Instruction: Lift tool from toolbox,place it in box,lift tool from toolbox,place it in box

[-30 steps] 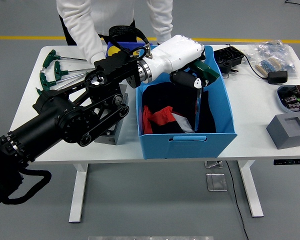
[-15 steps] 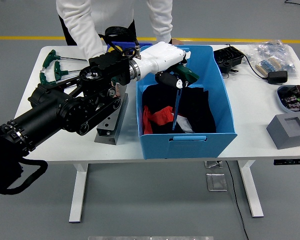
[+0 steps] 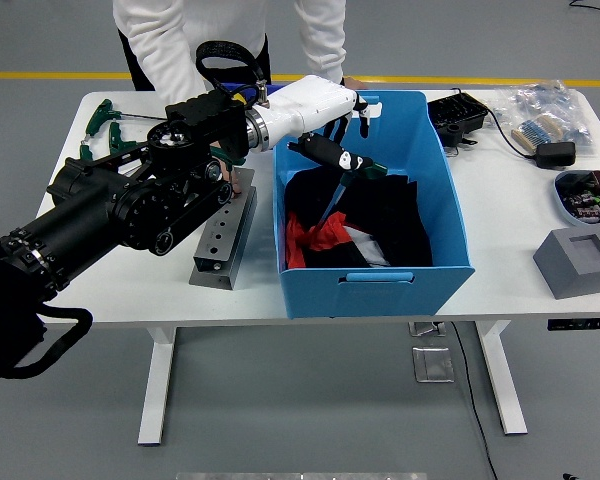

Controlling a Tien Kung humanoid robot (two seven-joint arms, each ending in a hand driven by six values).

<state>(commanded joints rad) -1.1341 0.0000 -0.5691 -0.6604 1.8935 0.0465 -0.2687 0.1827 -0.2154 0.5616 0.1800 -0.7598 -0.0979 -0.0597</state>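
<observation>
My left hand [image 3: 325, 125] is letting go of a green-handled tool [image 3: 345, 177], blade angled down inside the blue box [image 3: 450, 215]. I judge it nearly placed, release under way; more green tools [image 3: 100, 135] wait at table's left.

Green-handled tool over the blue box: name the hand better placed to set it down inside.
Left. The left hand is over the blue box, letting go of the green-handled tool, whose blade points down at the dark cloth inside. The right hand is not in view.
</observation>
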